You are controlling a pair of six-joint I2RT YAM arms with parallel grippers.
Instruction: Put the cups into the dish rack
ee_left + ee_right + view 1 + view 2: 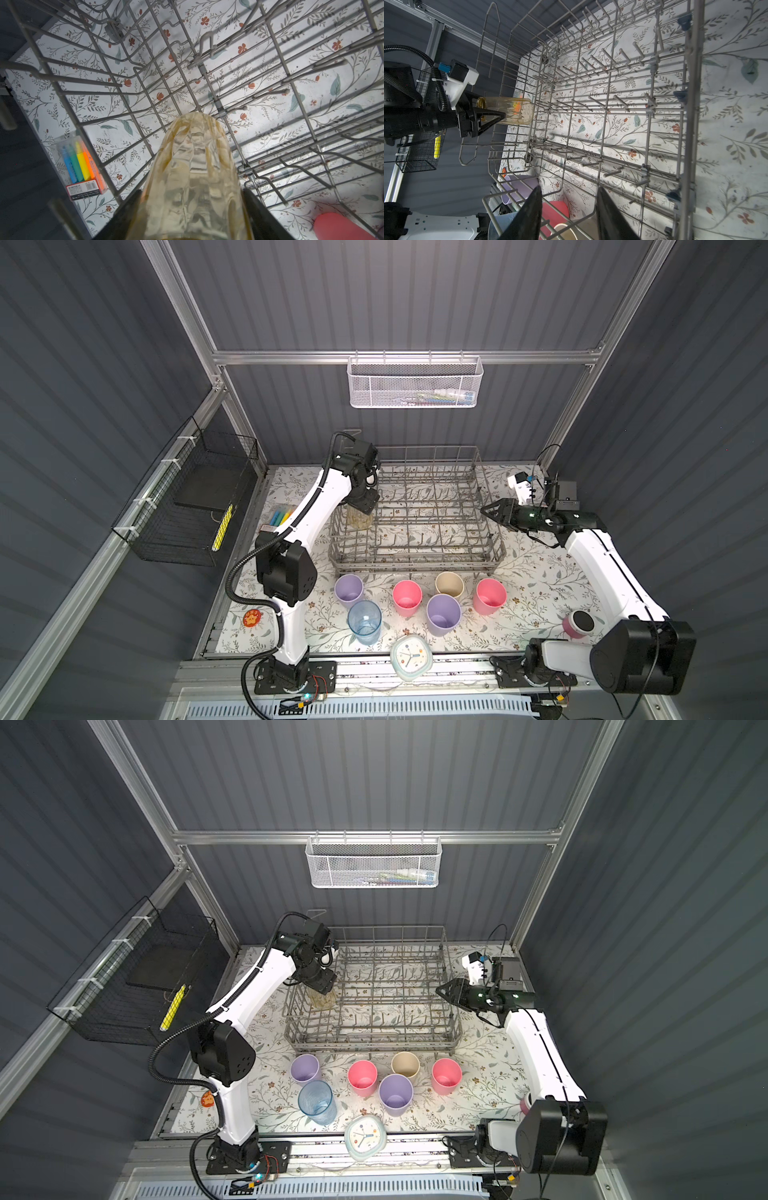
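Yellowish clear patterned glass (193, 155), moulded in relief and see-through, is pinched between the two black fingers (126, 212) of your left gripper (191, 191), which points down into the left end of the dish rack (415, 560). The glass hangs inside the rack's raised sides, among the upright tines (whether it touches the floor wires cannot be told). Your right gripper (487, 510) hovers just outside the rack's right wall, fingers spread and holding nothing. The rack is grey metal wire, rectangular, with rows of thin tines.

In front of it, upright on the floral table (540, 572), stand six smooth tumblers: left lilac cup (349, 590), tall translucent blue cup (364, 622), left pink cup (407, 597), short beige cup (449, 585), right lilac cup (444, 615) and right pink cup (490, 596). A marker pack (83, 164) lies just outside the rack's left wall, beside your left arm. A clock (411, 657) rests at the table's front edge.
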